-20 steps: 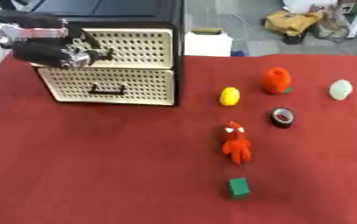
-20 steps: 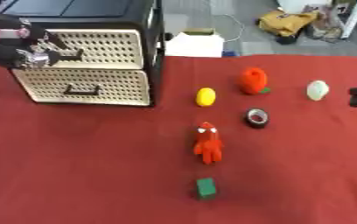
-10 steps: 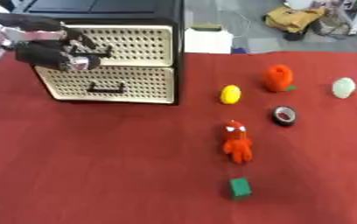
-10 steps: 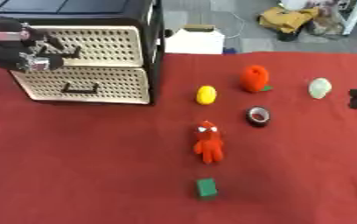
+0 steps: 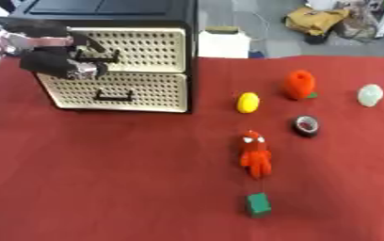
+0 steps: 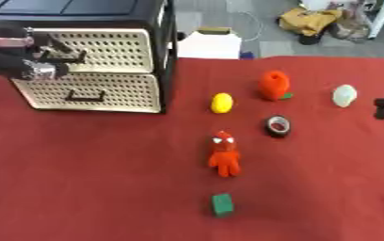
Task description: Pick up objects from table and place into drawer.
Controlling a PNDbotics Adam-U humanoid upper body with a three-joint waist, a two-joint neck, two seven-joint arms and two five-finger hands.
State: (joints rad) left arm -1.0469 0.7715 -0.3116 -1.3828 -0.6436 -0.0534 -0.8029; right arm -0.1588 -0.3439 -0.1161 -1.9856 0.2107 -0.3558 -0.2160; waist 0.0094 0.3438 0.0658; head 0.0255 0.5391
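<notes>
Left eye view: left hand (image 5: pixel 60 63) nearly closed at upper drawer handle (image 5: pixel 96 57).

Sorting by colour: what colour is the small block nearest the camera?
Green. The block shows best in the left eye view.

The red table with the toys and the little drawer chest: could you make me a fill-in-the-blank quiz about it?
1. The robot's left hand is at the handle of the ____ drawer of the cream perforated drawer chest.
2. The small green block lies nearest the ____ figure toy.
3. The black tape roll lies in front of the ____ round toy.

Missing words: top; red; orange
</notes>
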